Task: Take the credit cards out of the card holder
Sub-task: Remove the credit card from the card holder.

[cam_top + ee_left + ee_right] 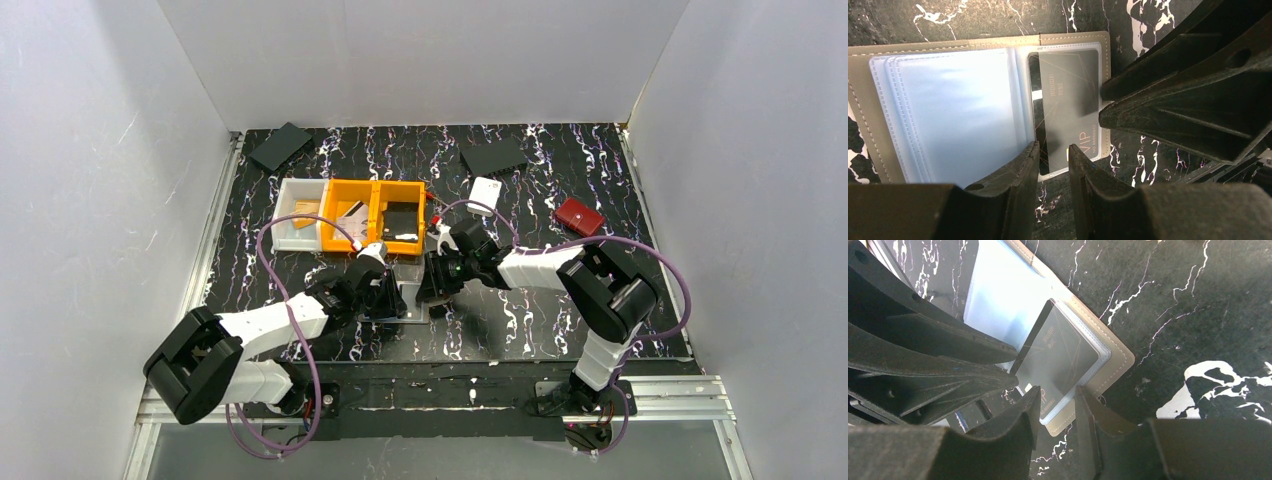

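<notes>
Black, white-veined surface [600, 170] carried the card holder [958, 115], which lay open and flat between both arms. One of the credit cards [1068, 95] sat dark and glossy in the right-hand clear sleeve [1020, 75]. The left gripper [1053, 147] hung at the holder's near edge with its jaws narrowly apart. The right gripper [1057, 390] stood over a corner, jaws also apart, and neither visibly clamped anything. The step looked best done by pinning the holder with one gripper, then nipping only the card's edge at the sleeve mouth — not the plastic — and drawing it straight out along the pocket.
</notes>
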`<act>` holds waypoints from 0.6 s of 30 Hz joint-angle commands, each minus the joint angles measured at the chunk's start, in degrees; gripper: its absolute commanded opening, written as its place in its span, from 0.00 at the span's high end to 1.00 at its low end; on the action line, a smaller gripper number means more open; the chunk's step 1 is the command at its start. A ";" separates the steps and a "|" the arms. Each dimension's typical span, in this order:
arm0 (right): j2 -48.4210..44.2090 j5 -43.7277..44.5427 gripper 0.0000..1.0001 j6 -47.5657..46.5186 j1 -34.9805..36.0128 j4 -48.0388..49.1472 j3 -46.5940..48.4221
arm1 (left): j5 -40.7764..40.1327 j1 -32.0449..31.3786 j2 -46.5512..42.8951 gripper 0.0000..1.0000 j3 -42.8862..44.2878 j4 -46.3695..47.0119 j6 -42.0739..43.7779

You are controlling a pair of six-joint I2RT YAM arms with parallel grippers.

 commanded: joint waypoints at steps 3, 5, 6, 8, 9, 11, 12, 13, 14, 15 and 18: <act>0.74 -0.62 0.59 1.52 -1.07 1.93 -1.60 | -0.06 0.20 0.96 0.72 -1.16 -0.09 -0.27; 0.77 -0.76 0.58 1.87 -1.55 2.20 -1.83 | 0.21 0.24 1.36 0.72 -1.42 0.04 -0.42; 0.82 -0.90 0.58 2.13 -1.72 2.46 -1.95 | 0.60 0.16 1.64 0.72 -1.56 0.23 -0.40; 1.06 -1.72 0.57 2.70 -1.99 3.18 -2.18 | 1.06 0.24 2.29 0.72 -1.67 0.59 -0.52; 1.21 -2.20 0.57 3.12 -2.08 3.64 -2.34 | 1.08 0.23 2.53 0.72 -1.71 0.76 -0.52; 1.51 -3.69 0.56 4.28 -2.32 5.04 -2.68 | 3.03 0.19 2.92 0.72 -1.79 1.21 -0.63; 1.65 -4.49 0.56 5.01 -2.45 6.03 -2.97 | 3.31 0.20 3.07 0.72 -1.92 1.42 -0.78; 1.77 -5.27 0.56 5.68 -2.60 6.74 -3.17 | 3.46 0.19 3.05 0.72 -2.01 1.54 -0.82; 1.87 -6.33 0.56 6.22 -2.79 7.51 -3.46 | 3.55 0.18 3.00 0.72 -2.12 1.71 -0.95; 1.88 -7.14 0.56 7.19 -3.09 9.00 -3.84 | 3.74 0.21 2.90 0.72 -2.33 1.99 -1.25; 1.76 -9.16 0.57 9.92 -3.89 11.99 -4.82 | 4.19 0.23 2.58 0.71 -3.25 3.06 -1.84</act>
